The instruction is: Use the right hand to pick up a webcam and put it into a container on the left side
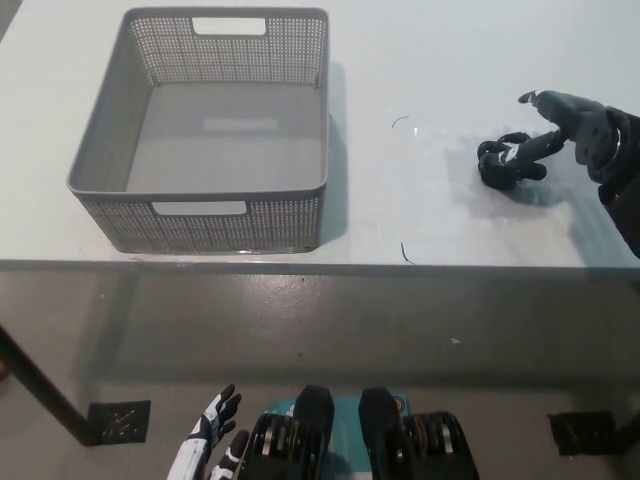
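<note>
Right hand [570,125] spread beside webcam [503,163], perhaps touching; left hand [212,440] hangs released

A grey perforated plastic basket [200,130] sits on the white table's [420,60] left side, close to its front edge. A small black webcam [503,165] lies well apart, near the right edge.
</note>
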Controlling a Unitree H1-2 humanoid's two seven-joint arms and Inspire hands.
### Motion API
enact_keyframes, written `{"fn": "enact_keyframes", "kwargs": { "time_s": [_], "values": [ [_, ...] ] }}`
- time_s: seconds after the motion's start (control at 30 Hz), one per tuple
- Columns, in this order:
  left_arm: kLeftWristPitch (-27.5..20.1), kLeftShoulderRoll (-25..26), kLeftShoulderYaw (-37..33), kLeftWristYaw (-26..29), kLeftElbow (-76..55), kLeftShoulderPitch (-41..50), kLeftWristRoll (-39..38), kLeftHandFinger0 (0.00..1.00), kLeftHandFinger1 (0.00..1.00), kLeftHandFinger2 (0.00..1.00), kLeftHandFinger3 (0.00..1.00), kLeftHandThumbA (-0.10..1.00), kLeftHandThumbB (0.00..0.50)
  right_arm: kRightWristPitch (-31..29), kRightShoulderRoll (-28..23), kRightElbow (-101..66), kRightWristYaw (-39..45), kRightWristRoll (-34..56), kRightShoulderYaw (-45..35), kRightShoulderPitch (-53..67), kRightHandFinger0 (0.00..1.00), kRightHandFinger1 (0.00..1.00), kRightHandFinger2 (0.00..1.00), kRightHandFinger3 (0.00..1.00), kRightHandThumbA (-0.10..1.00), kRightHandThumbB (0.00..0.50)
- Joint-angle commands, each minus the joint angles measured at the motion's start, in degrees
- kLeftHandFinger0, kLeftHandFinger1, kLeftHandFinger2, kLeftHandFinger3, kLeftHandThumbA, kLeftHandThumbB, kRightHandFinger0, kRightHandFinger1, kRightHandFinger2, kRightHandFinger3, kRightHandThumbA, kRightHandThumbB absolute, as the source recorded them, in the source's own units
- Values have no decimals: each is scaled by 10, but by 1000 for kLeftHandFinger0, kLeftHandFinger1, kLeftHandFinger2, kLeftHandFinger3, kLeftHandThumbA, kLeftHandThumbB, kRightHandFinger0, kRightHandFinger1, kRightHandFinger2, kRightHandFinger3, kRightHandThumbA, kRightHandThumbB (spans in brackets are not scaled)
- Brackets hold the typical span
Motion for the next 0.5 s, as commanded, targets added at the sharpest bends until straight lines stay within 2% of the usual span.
{"fn": "enact_keyframes", "kwargs": {
  "time_s": [0.0,0.23,0.37,0.47],
  "values": [
    [-11,3,-1,-1,-16,-8,1,1000,1000,1000,1000,855,112,-22,-1,-4,-13,0,-7,-48,1000,1000,1000,1000,867,500],
    [-7,3,-2,-5,-20,-11,-6,1000,1000,1000,1000,848,122,-30,12,15,-16,3,-8,-46,1000,1000,1000,1000,804,500],
    [-9,3,-3,-5,-16,-12,-7,1000,1000,1000,1000,841,127,-48,20,46,-25,1,-3,-44,1000,1000,1000,1000,820,500],
    [-9,3,-2,-4,-18,-14,-4,1000,1000,1000,1000,840,118,-61,32,80,-45,-2,0,-44,1000,1000,1000,1000,782,500]
  ]
}}
